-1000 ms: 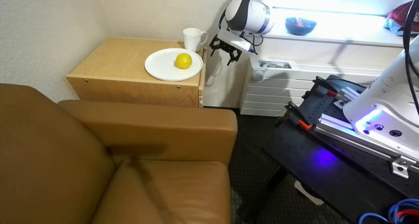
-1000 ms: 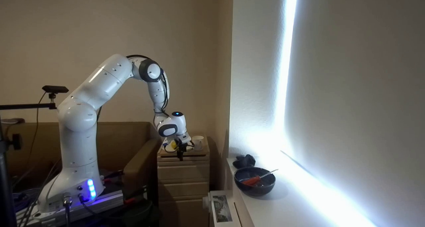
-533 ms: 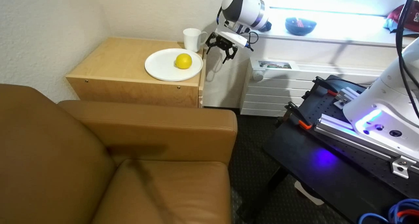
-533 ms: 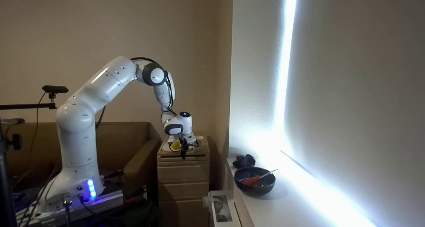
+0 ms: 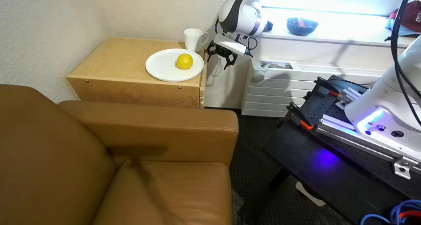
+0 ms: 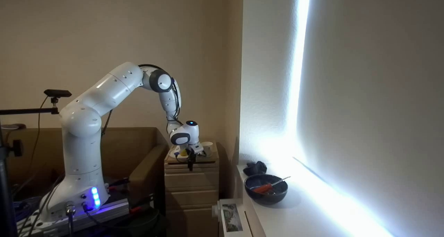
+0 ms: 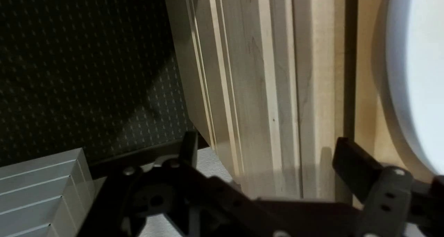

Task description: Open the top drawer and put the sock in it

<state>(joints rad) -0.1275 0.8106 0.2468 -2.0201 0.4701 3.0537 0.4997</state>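
Note:
The light-wood cabinet shows in both exterior views. Its top drawer (image 6: 208, 165) is the shallow front under the cabinet top; the wrist view shows its edge (image 7: 322, 74) beside a dark gap. I cannot tell whether it is slightly open. My gripper is open and empty, pointing down just in front of the cabinet, in an exterior view (image 5: 217, 63) and in the wrist view (image 7: 265, 141). Its fingers span the upper fronts, the right one near the dark gap; contact is unclear. A dark crumpled bundle (image 6: 256, 168) on the windowsill may be the sock.
A white plate (image 5: 159, 65) with a yellow lemon (image 5: 184, 61) and a white mug (image 5: 193, 39) stand on the cabinet. A brown sofa (image 5: 154, 119) stands beside it. A white radiator (image 5: 273, 93) and a sill with a dark bowl (image 6: 266, 197) holding a screwdriver are nearby.
My gripper has moved a little toward the cabinet and then dropped slightly, staying open. The cabinet and the things on it have not moved.

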